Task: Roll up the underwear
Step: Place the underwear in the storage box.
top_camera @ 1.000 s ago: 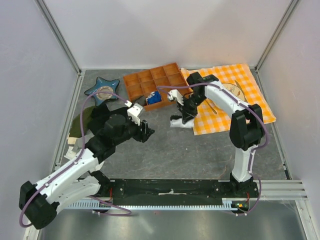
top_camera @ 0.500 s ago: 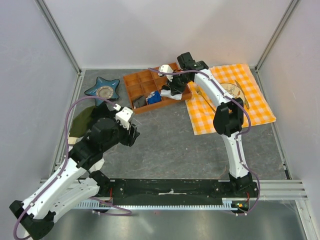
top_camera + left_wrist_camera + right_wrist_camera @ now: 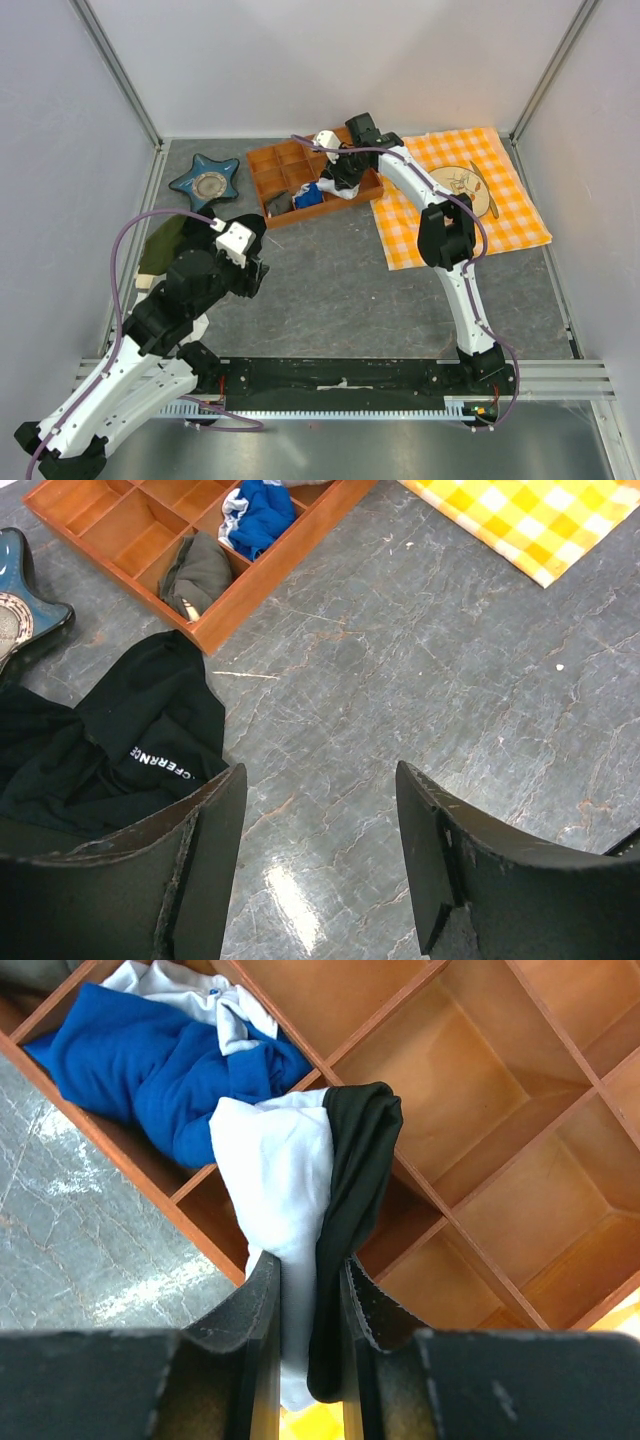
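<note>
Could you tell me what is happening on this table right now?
The right tool has the white, black-trimmed underwear pinched between its fingers, hanging bunched above the orange compartment tray, next to the compartment with a blue cloth. The left tool is open and empty, hovering over the grey tabletop beside a black garment. The underwear does not look neatly rolled.

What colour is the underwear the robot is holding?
The underwear is white with black trim, clearest in the right wrist view.
</note>
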You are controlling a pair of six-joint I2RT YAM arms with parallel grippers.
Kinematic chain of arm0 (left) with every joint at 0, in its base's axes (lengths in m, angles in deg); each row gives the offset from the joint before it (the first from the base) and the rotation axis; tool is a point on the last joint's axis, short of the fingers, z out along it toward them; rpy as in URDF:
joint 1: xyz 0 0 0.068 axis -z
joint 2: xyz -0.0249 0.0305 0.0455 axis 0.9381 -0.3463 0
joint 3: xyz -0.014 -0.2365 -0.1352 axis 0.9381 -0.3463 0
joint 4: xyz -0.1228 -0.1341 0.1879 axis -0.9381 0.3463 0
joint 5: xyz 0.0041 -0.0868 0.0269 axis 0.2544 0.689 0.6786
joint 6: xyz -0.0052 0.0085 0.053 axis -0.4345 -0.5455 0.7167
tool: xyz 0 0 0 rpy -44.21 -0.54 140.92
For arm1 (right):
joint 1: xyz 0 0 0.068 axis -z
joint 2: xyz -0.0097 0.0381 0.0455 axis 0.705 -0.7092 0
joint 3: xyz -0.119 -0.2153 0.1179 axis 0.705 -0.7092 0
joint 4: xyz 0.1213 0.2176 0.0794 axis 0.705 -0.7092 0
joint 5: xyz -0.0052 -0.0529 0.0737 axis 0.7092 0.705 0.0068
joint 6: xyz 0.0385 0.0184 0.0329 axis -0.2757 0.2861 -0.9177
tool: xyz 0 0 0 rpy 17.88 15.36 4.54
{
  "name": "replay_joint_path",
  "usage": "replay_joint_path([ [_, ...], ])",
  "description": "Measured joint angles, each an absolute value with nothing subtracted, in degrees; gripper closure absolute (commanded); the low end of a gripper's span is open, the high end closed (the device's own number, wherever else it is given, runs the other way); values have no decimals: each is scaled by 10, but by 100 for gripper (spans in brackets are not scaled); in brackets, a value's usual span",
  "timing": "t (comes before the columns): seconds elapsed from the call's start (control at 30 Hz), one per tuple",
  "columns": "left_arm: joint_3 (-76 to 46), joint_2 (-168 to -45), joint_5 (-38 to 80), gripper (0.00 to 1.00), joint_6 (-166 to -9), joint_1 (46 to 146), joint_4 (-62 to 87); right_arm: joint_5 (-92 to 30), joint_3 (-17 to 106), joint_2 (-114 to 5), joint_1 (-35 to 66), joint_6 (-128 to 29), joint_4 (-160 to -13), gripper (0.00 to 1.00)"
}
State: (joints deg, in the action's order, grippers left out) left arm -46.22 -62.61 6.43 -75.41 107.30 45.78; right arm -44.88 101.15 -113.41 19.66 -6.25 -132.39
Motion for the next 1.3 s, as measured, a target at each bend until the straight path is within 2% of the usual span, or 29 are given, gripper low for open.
replay_joint_path([
  [0.47,-464,-627,62,33,-753,1073,458,-377,998,-1150,169,-75,-1284,87],
  [0.87,-464,-627,62,34,-753,1073,458,-351,1032,-1189,161,-74,-1300,85],
  [1.07,-464,-629,63,34,-753,1073,458,-354,1037,-1190,161,-70,-1307,57],
  [1.3,-464,-630,63,34,-753,1073,458,-372,1037,-1183,166,-81,-1313,41],
])
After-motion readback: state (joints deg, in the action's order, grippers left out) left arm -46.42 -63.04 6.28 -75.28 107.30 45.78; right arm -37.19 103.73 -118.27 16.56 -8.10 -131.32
